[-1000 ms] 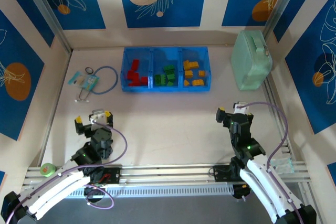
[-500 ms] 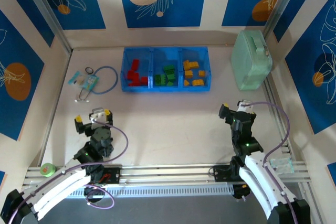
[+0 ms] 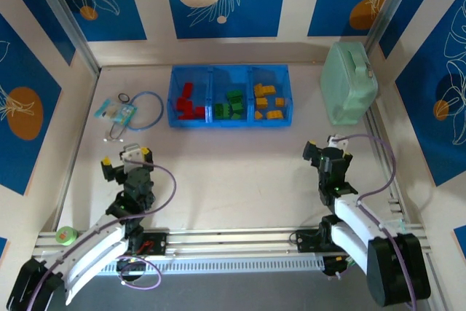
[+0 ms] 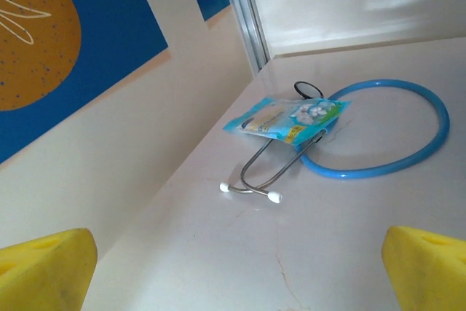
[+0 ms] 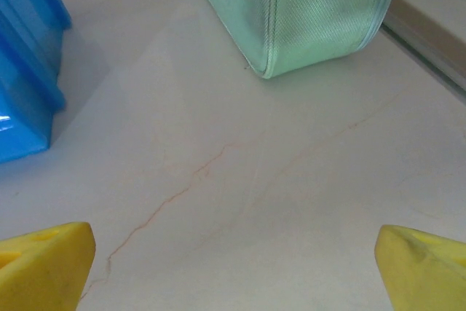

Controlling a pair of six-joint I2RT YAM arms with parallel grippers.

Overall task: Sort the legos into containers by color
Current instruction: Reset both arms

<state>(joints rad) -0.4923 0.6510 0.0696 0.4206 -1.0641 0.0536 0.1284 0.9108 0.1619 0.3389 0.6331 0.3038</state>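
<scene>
The legos lie in the containers, three compartments of one blue tray (image 3: pixel 229 124): red ones (image 3: pixel 189 102) on the left, green ones (image 3: pixel 231 105) in the middle, yellow-orange ones (image 3: pixel 268 101) on the right. My left gripper (image 3: pixel 126 156) hovers open over bare table near the front left, well short of the tray. Its yellow fingertips (image 4: pixel 44 267) frame empty tabletop, with nothing between them at the left gripper (image 4: pixel 240 274). My right gripper (image 3: pixel 326 151) stands open at the front right, below the tray's right end. A corner of the tray (image 5: pixel 25 71) lies ahead and left of the right gripper (image 5: pixel 233 267), which holds nothing.
A mint-green lidded case (image 3: pixel 349 81) stands at the back right, close ahead of the right gripper (image 5: pixel 306 5). A blue-tubed stethoscope (image 3: pixel 142 111) and a small packet (image 4: pixel 287 116) lie left of the tray. A green tape roll (image 3: pixel 65 234) sits by the near rail.
Both arms have edged forward. Each gripper has shifted slightly farther up the table and stayed open. The legos have not moved.
</scene>
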